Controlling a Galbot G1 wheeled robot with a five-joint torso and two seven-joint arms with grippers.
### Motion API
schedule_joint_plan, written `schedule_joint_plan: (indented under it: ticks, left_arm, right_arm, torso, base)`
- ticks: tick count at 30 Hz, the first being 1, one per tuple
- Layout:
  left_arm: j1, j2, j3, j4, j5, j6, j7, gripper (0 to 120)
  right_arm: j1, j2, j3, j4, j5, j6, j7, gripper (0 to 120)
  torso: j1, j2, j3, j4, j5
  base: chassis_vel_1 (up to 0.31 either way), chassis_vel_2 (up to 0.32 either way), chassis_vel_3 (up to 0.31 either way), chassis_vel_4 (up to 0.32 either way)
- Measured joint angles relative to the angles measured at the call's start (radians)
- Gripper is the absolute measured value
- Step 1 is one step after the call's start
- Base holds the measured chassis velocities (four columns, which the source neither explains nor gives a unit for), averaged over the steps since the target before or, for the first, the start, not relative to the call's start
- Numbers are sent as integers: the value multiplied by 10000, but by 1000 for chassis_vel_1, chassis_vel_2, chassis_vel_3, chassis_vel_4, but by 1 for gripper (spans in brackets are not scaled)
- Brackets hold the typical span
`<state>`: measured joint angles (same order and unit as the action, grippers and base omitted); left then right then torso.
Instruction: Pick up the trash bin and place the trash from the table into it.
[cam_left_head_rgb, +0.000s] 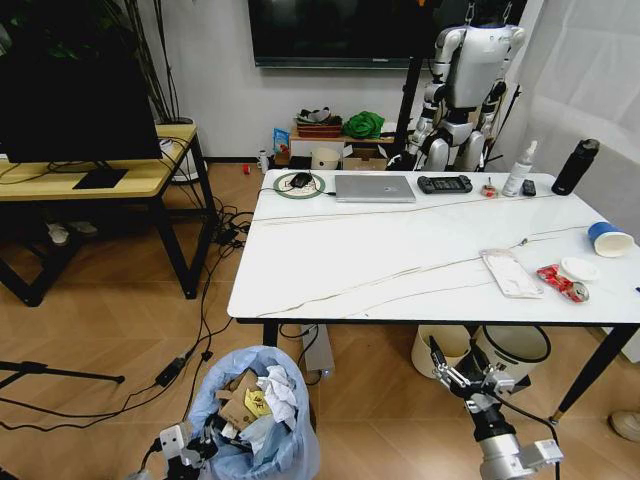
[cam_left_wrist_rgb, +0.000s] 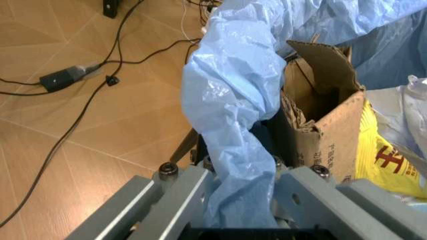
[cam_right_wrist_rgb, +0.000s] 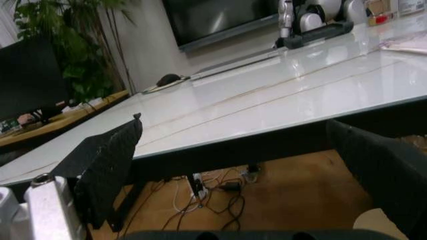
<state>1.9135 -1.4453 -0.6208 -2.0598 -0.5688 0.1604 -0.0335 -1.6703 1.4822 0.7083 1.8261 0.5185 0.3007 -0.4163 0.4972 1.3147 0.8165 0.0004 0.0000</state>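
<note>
We're gripping the trash bin (cam_left_wrist_rgb: 233, 130) now, left gripper (cam_left_wrist_rgb: 240, 200) fingers clamped on its bag rim; right gripper (cam_left_head_rgb: 468, 378) is waiting spread apart in front of the table (cam_left_head_rgb: 400, 260). Lifting probably comes next.

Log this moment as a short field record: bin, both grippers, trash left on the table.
trash bin: on the floor, front-left of the table, cardboard and paper inside
left gripper: shut on the bin's blue bag rim
right gripper: open, empty, before the table's front edge
trash on table: white pouch, crushed red can, white lid, blue paper cup
</note>
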Motion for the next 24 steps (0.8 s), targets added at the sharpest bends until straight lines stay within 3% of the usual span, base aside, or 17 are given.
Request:
schedule_joint_plan:
  ticks: [24]
  left_arm:
    - [8,-177,-29,71,120,-18,17,0]
  right_arm:
    - [217,-229,18,-442,455,115,-209,100]
  torso:
    - [1,0,0,0,1]
  base:
    - [-11,-9,15,13]
